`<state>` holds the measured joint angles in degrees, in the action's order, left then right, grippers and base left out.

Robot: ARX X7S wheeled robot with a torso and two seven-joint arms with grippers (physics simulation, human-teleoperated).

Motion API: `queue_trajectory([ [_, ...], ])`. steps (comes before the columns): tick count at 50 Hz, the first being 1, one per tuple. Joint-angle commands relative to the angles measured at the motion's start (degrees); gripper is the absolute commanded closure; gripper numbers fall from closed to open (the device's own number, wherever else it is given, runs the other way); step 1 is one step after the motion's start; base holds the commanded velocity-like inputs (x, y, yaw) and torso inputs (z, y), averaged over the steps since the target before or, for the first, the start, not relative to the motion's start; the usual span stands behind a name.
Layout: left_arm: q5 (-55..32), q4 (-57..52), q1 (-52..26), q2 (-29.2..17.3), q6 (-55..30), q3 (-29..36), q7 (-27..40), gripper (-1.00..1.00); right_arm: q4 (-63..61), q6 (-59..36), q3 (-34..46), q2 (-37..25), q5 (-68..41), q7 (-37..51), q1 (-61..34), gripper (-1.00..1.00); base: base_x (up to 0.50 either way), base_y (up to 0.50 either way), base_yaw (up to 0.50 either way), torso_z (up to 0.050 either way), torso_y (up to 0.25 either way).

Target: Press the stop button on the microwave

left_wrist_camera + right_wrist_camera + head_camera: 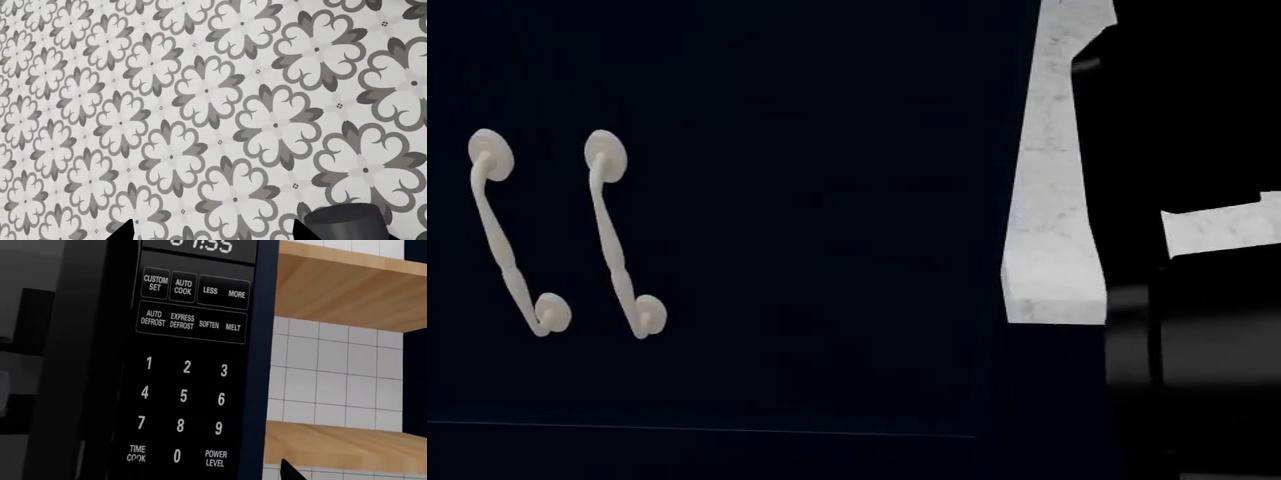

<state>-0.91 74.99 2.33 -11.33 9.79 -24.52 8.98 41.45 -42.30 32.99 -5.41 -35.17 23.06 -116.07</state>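
Room: a kitchen, with white wall tiles (327, 385) and two wooden shelves (347, 285) beside the microwave in the right wrist view.

Floor: the left wrist view shows only a floor (200, 100) with grey flower shapes on it.

Head view: dark cupboard doors (801, 250) with two pale handles (510, 235), and the edge of a white stone worktop (1052, 200). A black arm shows here on the right.

Microwave: the microwave (87, 365) is black and fills much of the right wrist view. Its key panel (187, 370) faces the camera from very close.

Keys seen: a clock at the top, word keys under it, then numbers 1 to 9, then TIME COOK, 0 and POWER LEVEL in the last row.

Stop button: it is not in view. A fair guess is that it sits under the last row, just past the edge of the picture.

Which way: if so, the right tool must go further down the panel, past the 0 key (177, 456).

Nearer arm: the right arm is right by the panel. The left arm points at the floor, far from it.

Right tool: only a small dark tip (290, 471) shows, so spread or pressed together cannot be told.

Left tool: dark tips and a grey round part (343, 222) show at the edge; its state cannot be told either.
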Motion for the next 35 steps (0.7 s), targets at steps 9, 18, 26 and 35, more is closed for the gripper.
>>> queue_trajectory([
  [9,0.00,0.00,0.00,0.00,0.00,0.00,0.00,-1.00,12.29,4.79,1.13,3.33,0.96,-3.32,-5.04,-1.00,0.00,0.00,0.00,0.048,0.138],
  [18,0.00,0.00,0.00,0.00,0.00,0.00,0.00,-1.00,15.20,8.09,2.45,3.99,1.54,-4.36,-6.49,-1.00,0.00,0.00,0.00,0.048,0.139],
  [26,0.00,0.00,0.00,0.00,0.00,0.00,0.00,-1.00,19.62,10.64,5.87,5.29,3.02,-5.21,-10.93,-1.00,0.36,-0.22,0.00,0.048,0.138],
  [35,0.00,0.00,0.00,0.00,0.00,0.00,0.00,-1.00,15.20,7.49,11.52,4.61,-5.87,-3.66,-18.80,-1.00,0.00,0.00,0.00,0.048,0.139],
])
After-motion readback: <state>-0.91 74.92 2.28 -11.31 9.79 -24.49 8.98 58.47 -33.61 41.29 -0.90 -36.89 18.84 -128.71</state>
